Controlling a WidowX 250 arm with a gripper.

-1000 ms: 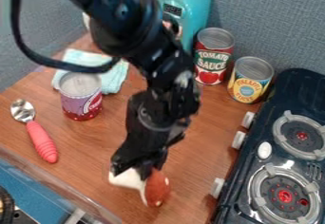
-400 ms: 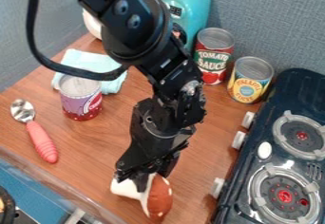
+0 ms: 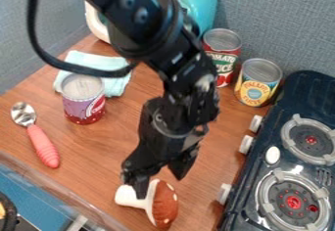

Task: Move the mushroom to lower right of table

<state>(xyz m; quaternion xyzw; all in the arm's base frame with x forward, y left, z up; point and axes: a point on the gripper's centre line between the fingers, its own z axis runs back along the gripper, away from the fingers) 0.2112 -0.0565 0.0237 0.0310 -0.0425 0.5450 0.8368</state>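
My gripper (image 3: pixel 160 184) is low over the lower middle of the table, its two fingers spread. One finger stands in front of the white stem of the mushroom (image 3: pixel 164 205); the other is up and to the right, behind the toy. The mushroom lies on its side on the wooden table (image 3: pixel 98 149), its reddish-brown, white-spotted cap toward the right and its stem toward the left. Part of the stem is hidden by the near finger.
Right of the gripper is the dark toy stove (image 3: pixel 252 188) with knobs facing the table. Behind stand a tomato can (image 3: pixel 222 54) and a pineapple can (image 3: pixel 258 83). Leftward are a purple can (image 3: pixel 83 100), a cloth (image 3: pixel 98 64) and a pink-handled spoon (image 3: pixel 42 144).
The gripper's fingers have opened around the mushroom, and the arm has shifted a little right. The mushroom sits slightly farther right and lower than a second ago, with more of its cap uncovered.
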